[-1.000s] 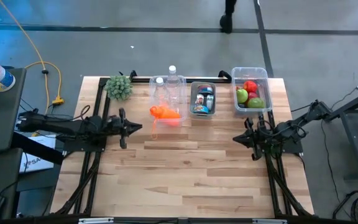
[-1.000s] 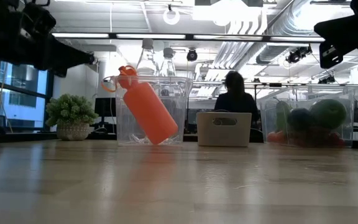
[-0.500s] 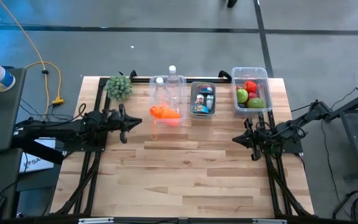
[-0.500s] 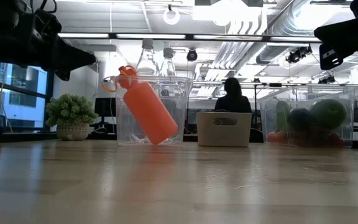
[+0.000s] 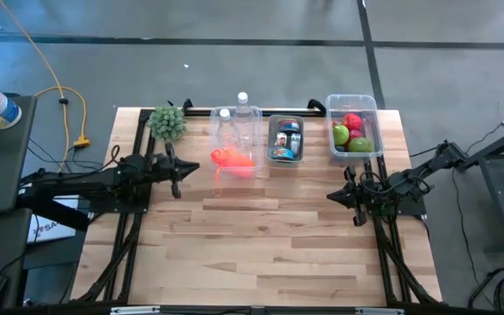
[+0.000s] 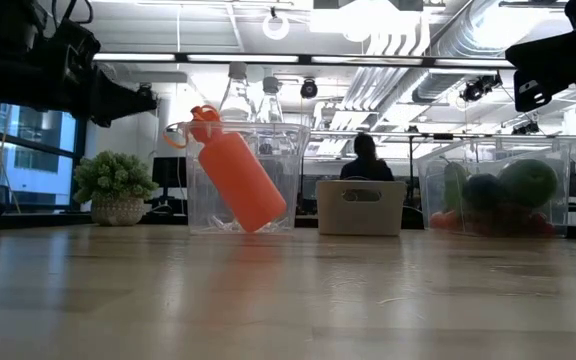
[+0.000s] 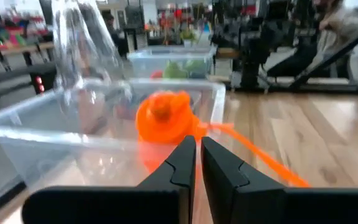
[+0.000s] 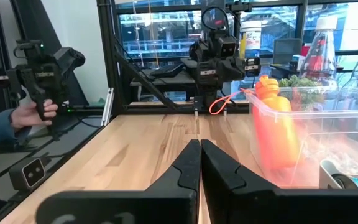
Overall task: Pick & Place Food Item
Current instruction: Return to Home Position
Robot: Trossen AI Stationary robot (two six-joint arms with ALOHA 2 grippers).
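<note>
The food sits in a clear bin (image 5: 354, 127) at the table's far right: green and red fruit, also seen in the low view (image 6: 513, 185). A second clear bin (image 5: 234, 144) holds two clear bottles and a tilted orange bottle (image 5: 233, 159). Between them a small grey bin (image 5: 285, 140) holds cans. My left gripper (image 5: 194, 169) hovers shut above the table, just left of the bottle bin, pointing at the orange bottle's cap (image 7: 163, 115). My right gripper (image 5: 332, 196) hovers shut, nearer than the fruit bin, pointing toward the table's left.
A small potted plant (image 5: 168, 122) stands at the far left corner, close behind my left gripper. Black frame rails (image 5: 138, 227) run along both table sides. The near half of the wooden table (image 5: 261, 254) is bare. A person's hand (image 8: 33, 115) holds a controller beyond the near edge.
My left gripper has moved a little toward the table's far edge, coming level with the orange bottle in its bin; it has stayed shut. A person in the room behind has shifted.
</note>
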